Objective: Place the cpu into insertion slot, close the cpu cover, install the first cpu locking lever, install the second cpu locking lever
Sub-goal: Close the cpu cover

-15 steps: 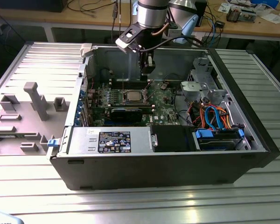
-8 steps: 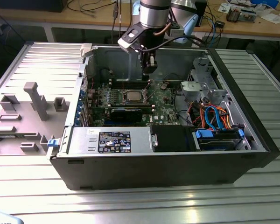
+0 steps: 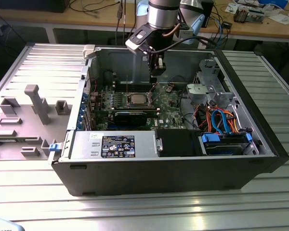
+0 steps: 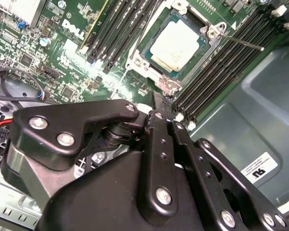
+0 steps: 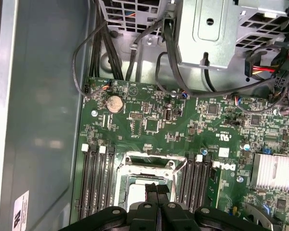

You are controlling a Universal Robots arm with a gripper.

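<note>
— Where's the cpu?
— The cpu (image 4: pixel 176 41) sits flat in the insertion slot (image 4: pixel 135 61), with the cpu cover (image 4: pixel 209 30) framing it. A thin lever (image 4: pixel 241 43) juts from one corner across the memory slots (image 4: pixel 216 67).
— And your claw?
— My claw (image 5: pixel 156 187) is clenched on nothing, fingers (image 5: pixel 151 191) pressed together. It hovers over the motherboard (image 5: pixel 183 125) close by the slot, inside the open computer case (image 3: pixel 183 168) on the tabletop (image 3: pixel 135 211).

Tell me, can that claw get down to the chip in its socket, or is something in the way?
Probably yes. The claw hangs beside the cpu, with nothing between them. The cover frames the chip's edges, but its top shows bare through the window.
</note>
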